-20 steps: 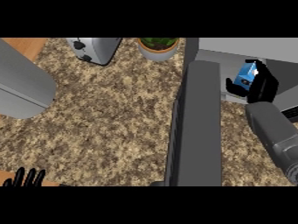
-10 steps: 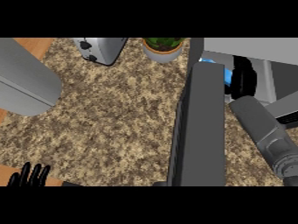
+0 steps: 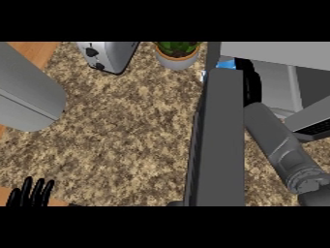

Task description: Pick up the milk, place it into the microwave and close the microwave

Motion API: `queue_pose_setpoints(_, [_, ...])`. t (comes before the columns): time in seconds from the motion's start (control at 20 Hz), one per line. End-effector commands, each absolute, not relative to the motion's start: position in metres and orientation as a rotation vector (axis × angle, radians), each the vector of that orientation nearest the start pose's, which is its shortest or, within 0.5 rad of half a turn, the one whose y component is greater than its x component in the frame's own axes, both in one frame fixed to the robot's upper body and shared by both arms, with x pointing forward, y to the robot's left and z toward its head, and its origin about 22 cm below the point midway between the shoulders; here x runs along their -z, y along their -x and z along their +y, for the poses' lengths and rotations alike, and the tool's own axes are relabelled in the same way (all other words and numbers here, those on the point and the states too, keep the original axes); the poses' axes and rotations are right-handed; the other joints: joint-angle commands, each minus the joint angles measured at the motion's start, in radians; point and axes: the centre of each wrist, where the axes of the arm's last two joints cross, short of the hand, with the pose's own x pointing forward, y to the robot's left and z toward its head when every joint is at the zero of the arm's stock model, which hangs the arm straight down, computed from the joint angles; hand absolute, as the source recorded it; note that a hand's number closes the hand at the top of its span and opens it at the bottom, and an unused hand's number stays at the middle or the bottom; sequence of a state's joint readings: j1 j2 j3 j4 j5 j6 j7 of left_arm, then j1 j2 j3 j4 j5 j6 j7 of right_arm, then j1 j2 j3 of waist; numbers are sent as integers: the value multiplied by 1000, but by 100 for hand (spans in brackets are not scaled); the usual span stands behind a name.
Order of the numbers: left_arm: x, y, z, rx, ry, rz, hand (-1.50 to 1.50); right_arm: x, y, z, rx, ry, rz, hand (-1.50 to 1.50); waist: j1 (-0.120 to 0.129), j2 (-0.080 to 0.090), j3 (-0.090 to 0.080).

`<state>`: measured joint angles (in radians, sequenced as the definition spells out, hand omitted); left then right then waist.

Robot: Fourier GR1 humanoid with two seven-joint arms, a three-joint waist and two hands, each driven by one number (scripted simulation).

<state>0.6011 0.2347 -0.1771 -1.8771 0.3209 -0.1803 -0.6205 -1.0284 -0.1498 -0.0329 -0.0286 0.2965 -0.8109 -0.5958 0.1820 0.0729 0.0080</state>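
Only a blue sliver of the milk (image 3: 226,64) shows, at the mouth of the microwave (image 3: 285,52), just past the top end of the open door (image 3: 216,140), which stands edge-on as a long dark slab. My right hand (image 3: 248,82) is a black strip beside the carton, curled on it and mostly hidden by the door and the microwave's top. Its grey forearm (image 3: 276,140) runs in from the lower right. My left hand (image 3: 32,193) rests open, fingers up, at the lower left edge.
A silver toaster (image 3: 109,55) and a potted plant (image 3: 176,52) stand at the back of the speckled counter (image 3: 125,131). A large grey block (image 3: 17,92) overhangs the left side. A dark panel (image 3: 324,123) juts out at the right.
My right hand has carried the milk farther back and left, in behind the door's top end, so most of the carton is now hidden. The left hand shows a little more.
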Motion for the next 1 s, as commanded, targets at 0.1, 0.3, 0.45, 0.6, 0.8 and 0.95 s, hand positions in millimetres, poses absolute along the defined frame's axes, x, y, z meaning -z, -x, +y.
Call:
queue_pose_setpoints(0.1, [18, -88, 268, -103, 228, -1906, -150, 15, -414, -179, -381, 753, -1801, -150, -25, -6, 2])
queue_pose_setpoints(0.3, [18, -84, 266, -109, 223, -1918, -150, 26, -407, -196, -314, 616, -1828, -150, -58, -18, 1])
queue_pose_setpoints(0.45, [14, -83, 260, -118, 224, -1926, -150, 35, -400, -190, -269, 503, -1835, -150, -70, -26, 0])
queue_pose_setpoints(0.6, [15, -79, 275, -111, 203, -1908, -150, 58, -383, -190, -178, 394, -1822, -150, -90, -34, -2])
queue_pose_setpoints(0.8, [10, -75, 263, -108, 212, -1891, -150, 68, -375, -201, -156, 315, -1836, -150, -97, -37, -2])
queue_pose_setpoints(0.95, [11, -75, 273, -126, 188, -1885, -150, 81, -362, -227, -123, 282, -1852, -150, -121, -46, -4])
